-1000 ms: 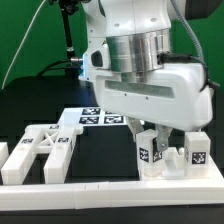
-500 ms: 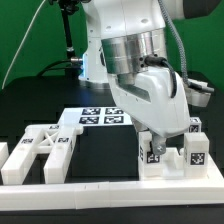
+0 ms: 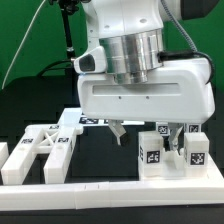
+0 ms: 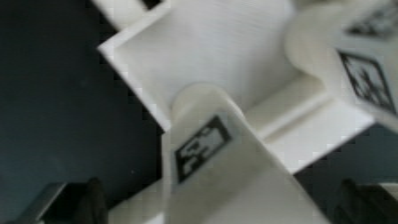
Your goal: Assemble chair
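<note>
The chair parts are matte white blocks with black-and-white tags. A cross-braced frame (image 3: 40, 150) lies at the exterior view's left. A cluster of upright tagged pieces stands at the right: one (image 3: 150, 152) under my hand, another (image 3: 197, 150) beside it. My gripper (image 3: 148, 136) hangs over the cluster, open, with one dark finger on each side of the nearer upright piece and not touching it. In the wrist view that tagged piece (image 4: 214, 150) rises between my gripper's (image 4: 217, 205) spread dark fingers (image 4: 71, 200), with a flat white slab (image 4: 214, 60) beyond it.
The marker board (image 3: 95, 120) lies on the black table behind the frame. A long low white border rail (image 3: 110, 186) runs along the front edge. A black stand (image 3: 68, 50) rises at the back before a green backdrop.
My hand has turned about its vertical axis: half a second ago it was angled, now its broad face is square to the exterior view. The nearer upright piece has turned too; the other chair pieces have not moved.
</note>
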Motion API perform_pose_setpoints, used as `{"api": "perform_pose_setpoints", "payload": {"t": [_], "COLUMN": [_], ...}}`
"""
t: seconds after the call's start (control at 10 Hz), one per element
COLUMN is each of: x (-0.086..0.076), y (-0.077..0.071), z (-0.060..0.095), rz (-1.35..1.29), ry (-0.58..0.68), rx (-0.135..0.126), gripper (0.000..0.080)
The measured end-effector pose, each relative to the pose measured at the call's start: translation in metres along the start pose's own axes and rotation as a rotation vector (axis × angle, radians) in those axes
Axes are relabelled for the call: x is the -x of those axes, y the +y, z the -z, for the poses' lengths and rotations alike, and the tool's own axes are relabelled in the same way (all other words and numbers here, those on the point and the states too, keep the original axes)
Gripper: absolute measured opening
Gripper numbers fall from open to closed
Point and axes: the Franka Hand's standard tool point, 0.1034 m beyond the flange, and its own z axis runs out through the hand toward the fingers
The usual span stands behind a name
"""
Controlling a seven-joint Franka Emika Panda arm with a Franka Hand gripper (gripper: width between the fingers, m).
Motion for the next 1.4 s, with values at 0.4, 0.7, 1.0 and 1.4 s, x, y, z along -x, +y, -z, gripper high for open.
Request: {"api": "perform_pose_setpoints", "payload": {"t": [0.4, 0.7, 1.0, 1.4], "x": [-0.001, -0.001, -0.001, 0.002], "y": [0.001, -0.002, -0.003, -0.008], "z": [-0.001, -0.001, -0.001, 0.001], "rz": [0.373, 0.348, 0.165, -0.425], "ry": [0.016, 0.019, 0.022, 0.022], "rx": [0.03, 0.037, 0.034, 0.037], "gripper": [0.0649, 0.0538, 0.0285, 0.0285]}}
